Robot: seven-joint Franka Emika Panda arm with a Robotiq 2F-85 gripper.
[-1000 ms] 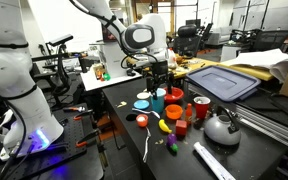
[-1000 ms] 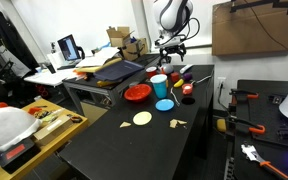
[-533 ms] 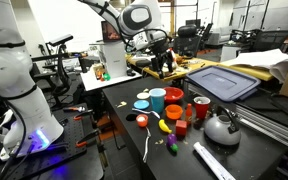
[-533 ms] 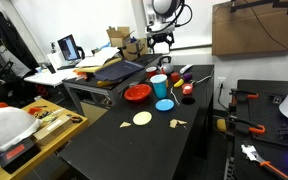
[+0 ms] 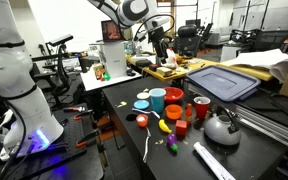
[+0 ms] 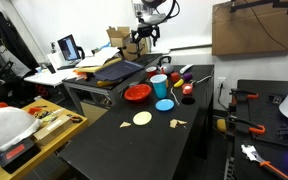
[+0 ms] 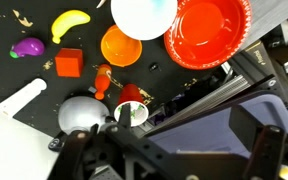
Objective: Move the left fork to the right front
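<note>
A cluttered black tabletop (image 5: 174, 165) is seen in a workshop. The left fork (image 5: 147, 148), a thin pale curved line, lies close to the near edge of the tabletop, at the near left of the clutter. A small purple toy vegetable (image 5: 171, 145) lies just right of it, and a long flat white strip (image 5: 214, 160) lies farther right. Behind the fork, a yellow banana (image 5: 165, 126), a red block (image 5: 181, 127), a blue cup (image 5: 158, 100) and a red cup (image 5: 201, 107) are crowded together, with a silver kettle (image 5: 222, 126) on the right. The gripper (image 5: 162, 45) is held high above the tabletop, well apart from the fork, with the cups and toys between them. Nothing is seen in its grasp; it is spread fully open. In the wrist view, the banana (image 7: 70, 19), an orange bowl (image 7: 120, 45) and a red bowl (image 7: 206, 30) are seen from above.
</note>
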